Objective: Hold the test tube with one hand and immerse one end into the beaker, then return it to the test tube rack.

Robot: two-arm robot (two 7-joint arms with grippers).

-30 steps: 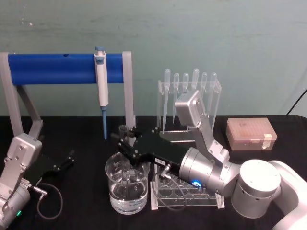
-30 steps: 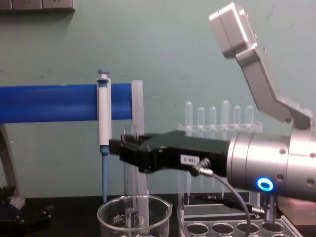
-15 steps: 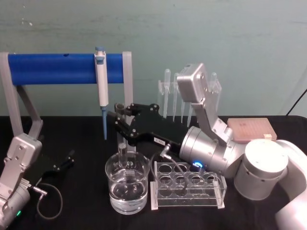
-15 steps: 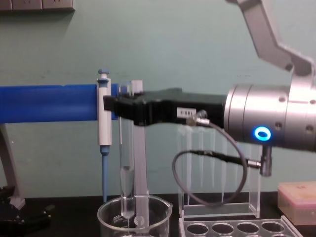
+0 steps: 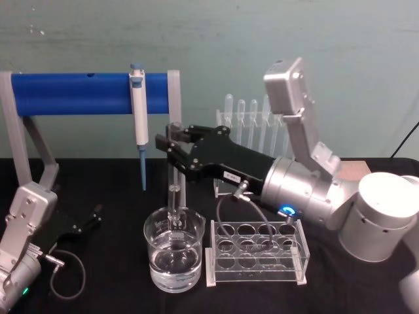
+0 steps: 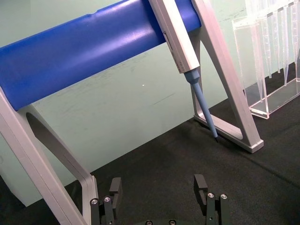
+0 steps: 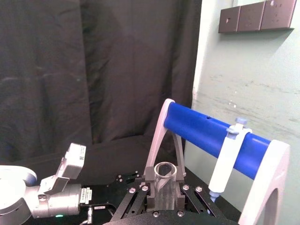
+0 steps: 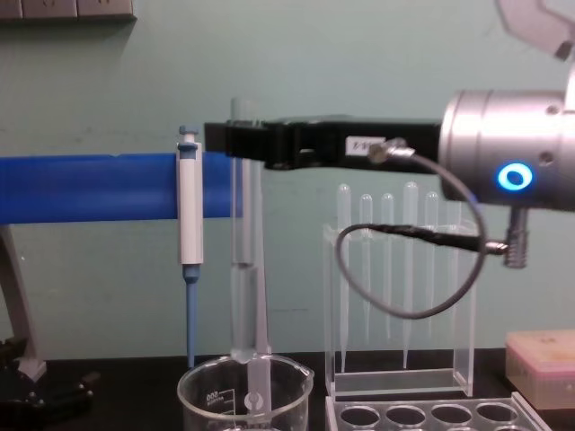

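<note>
Quick update vs 1 s ago: the right gripper has gone way up. Back then the test tube sat deep in the beaker. Now, in the chest view, its rounded bottom hangs right about at rim level, directly over the beaker. Can't tell if it's fully clear of the rim, tbh. The claw is clamped tight on the tube's upper end, just under the flared rim, and the tube is upright. The left gripper hasn't budged: parked low on the table at the left, fingers spread wide w/ nothing between them.

Hard to see: the right arm covers most of the tan tip box, and the chest view cuts off the lower beaker and the front of the rack. From the right wrist cam you just get the tube's open mouth between the black fingers.

Materials: clear glass tube and beaker, clear liquid in the beaker, see-thru plastic rack w/ round holes beside it. Black cloth table, and a blue bar stand holding the white/blue pipettor.
</note>
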